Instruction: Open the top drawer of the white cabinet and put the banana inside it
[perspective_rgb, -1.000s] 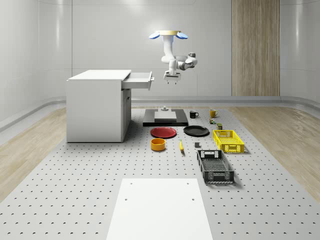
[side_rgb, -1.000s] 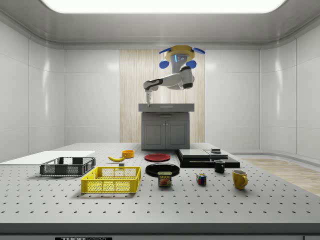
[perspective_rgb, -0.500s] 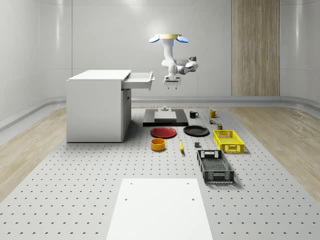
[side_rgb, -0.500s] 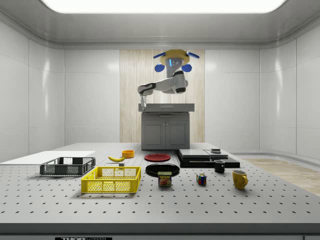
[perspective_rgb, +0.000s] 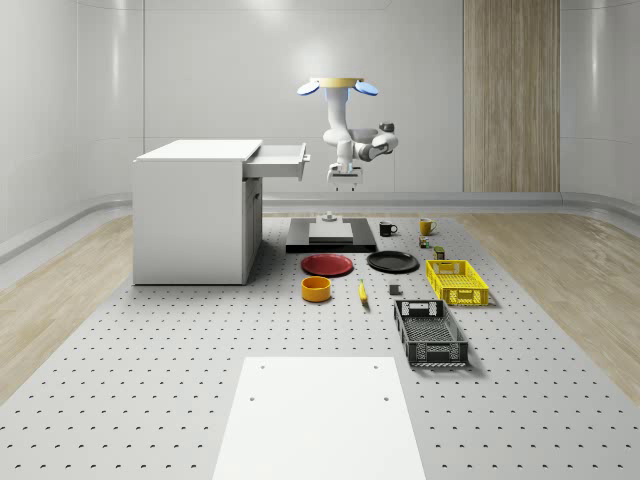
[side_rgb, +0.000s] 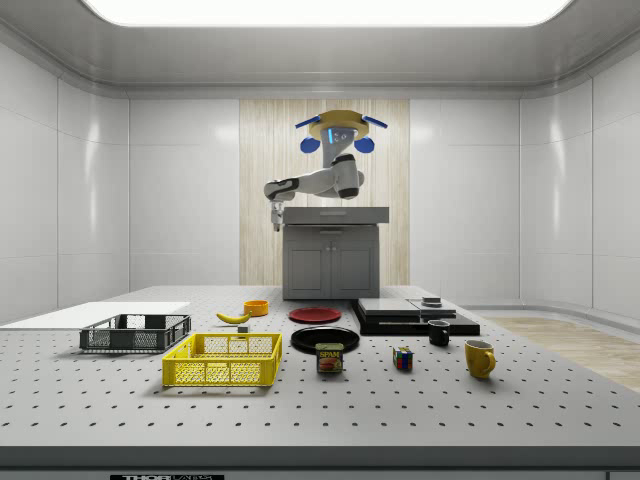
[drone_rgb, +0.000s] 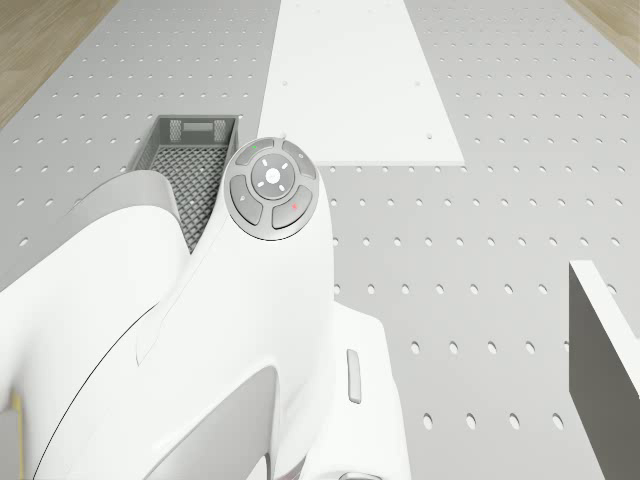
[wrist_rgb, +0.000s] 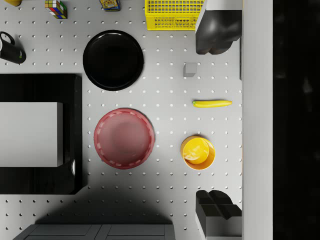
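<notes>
The banana (perspective_rgb: 362, 291) lies flat on the perforated worktop (perspective_rgb: 150, 380), untouched, just beside the orange bowl (perspective_rgb: 316, 289) and in front of the red plate (perspective_rgb: 328, 265). A small grey block (wrist_rgb: 189, 69) sits near one end of it, and the black crate (perspective_rgb: 430, 333) stands beyond that, nearer the worktop's front edge. In the wrist view the banana (wrist_rgb: 212, 103) shows between the orange bowl (wrist_rgb: 198, 152) and the yellow crate (wrist_rgb: 174, 15), well clear of the fingertips (wrist_rgb: 216, 31).

The white cabinet (perspective_rgb: 195, 212) stands towards the worktop's back left corner in the whole-scene view, and its top drawer (perspective_rgb: 276, 160) is pulled out.

The gripper (perspective_rgb: 344, 182) hangs in the air just beyond the drawer's front, pointing straight down, apart from the drawer and high over the worktop. Its fingers are spread apart and hold nothing; the two dark tips frame the worktop below in the wrist view. The drone (perspective_rgb: 338, 86) hovers above the gripper, over the back part of the worktop near the black slab (perspective_rgb: 331, 237), with the arm bent beneath it.

The black plate (perspective_rgb: 392, 262) lies beside the red one, with the yellow crate (perspective_rgb: 456, 282) further towards the right edge. A black mug (perspective_rgb: 386, 228), a yellow mug (perspective_rgb: 426, 226), a colour cube (side_rgb: 402, 359) and a tin (side_rgb: 329, 358) stand near the back right.
</notes>
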